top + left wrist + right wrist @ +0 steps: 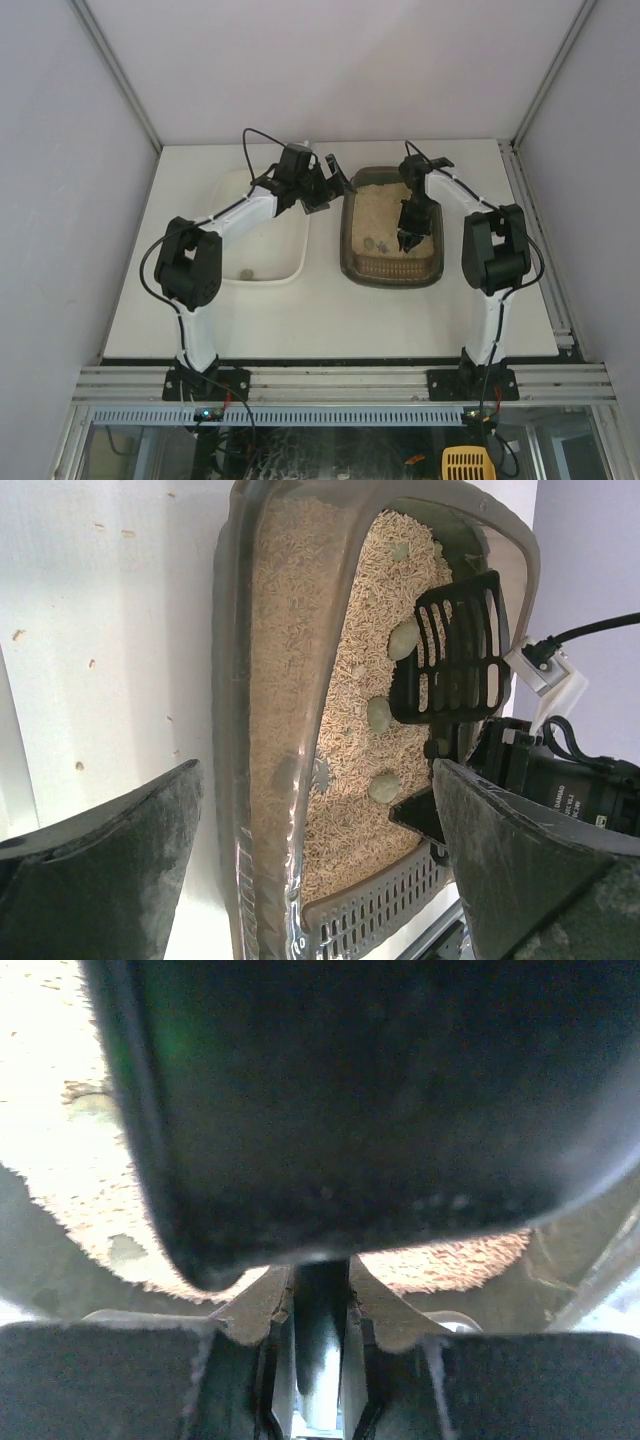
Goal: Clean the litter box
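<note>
The dark brown-grey litter box [346, 240] sits right of centre, holding beige litter and several greenish clumps [378, 715]. My left gripper [326, 190] is open and empty beside the box's left rim. In the left wrist view its fingers [110, 865] straddle that rim [232, 730]. My right gripper [410, 232] is over the litter inside the box and is shut on the handle of a black slotted scoop [455, 650]. In the right wrist view the scoop's dark back [360, 1110] fills most of the frame, with its handle [320, 1300] pinched between the jaws.
A plain white tray [295, 262] stands left of the litter box, with one small clump [246, 273] in its near end. The box has a slotted grille [385, 915] at its near end. Grey walls close in the table on three sides.
</note>
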`<state>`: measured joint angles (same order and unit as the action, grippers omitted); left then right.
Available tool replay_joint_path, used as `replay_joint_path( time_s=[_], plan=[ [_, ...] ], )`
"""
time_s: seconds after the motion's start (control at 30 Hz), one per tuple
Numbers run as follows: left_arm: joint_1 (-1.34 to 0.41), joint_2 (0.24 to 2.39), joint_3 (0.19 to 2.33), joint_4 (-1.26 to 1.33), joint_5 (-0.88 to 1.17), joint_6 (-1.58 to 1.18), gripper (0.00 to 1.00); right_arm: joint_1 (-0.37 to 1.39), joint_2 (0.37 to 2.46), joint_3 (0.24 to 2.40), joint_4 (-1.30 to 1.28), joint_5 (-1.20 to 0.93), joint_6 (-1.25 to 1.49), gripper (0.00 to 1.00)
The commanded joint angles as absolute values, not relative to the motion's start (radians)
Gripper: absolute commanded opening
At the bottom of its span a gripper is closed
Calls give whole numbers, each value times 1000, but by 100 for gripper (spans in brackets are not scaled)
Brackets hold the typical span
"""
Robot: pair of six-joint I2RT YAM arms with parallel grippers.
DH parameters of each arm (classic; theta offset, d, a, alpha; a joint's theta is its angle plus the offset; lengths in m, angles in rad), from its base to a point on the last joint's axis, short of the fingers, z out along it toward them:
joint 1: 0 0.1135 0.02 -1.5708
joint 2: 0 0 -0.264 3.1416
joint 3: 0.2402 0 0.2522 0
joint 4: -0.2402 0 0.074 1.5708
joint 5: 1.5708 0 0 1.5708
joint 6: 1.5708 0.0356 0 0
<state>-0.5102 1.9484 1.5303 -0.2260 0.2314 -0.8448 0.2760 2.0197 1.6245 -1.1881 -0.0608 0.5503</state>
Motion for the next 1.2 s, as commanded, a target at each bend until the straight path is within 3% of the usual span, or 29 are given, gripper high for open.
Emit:
replay_joint_path(
  time_s=[0.0, 0.43, 0.63, 0.8, 1.17],
  plan=[
    [-513, 1899, 1512, -205, 222, -811, 100, 243, 1961, 1574, -1026, -259, 543, 0],
    [-512, 1913, 1517, -207, 224, -804, 100, 148, 1820, 1370, -729, -621, 590, 0],
    [-512, 1910, 1522, -219, 223, -788, 100, 146, 1758, 1283, -681, -653, 594, 0],
    [-512, 1859, 1491, -247, 180, -714, 100, 147, 1589, 1108, -580, -695, 647, 0],
    [-511, 1669, 1363, -229, 79, -598, 100, 181, 1229, 651, 67, -837, 831, 0]
  ],
)
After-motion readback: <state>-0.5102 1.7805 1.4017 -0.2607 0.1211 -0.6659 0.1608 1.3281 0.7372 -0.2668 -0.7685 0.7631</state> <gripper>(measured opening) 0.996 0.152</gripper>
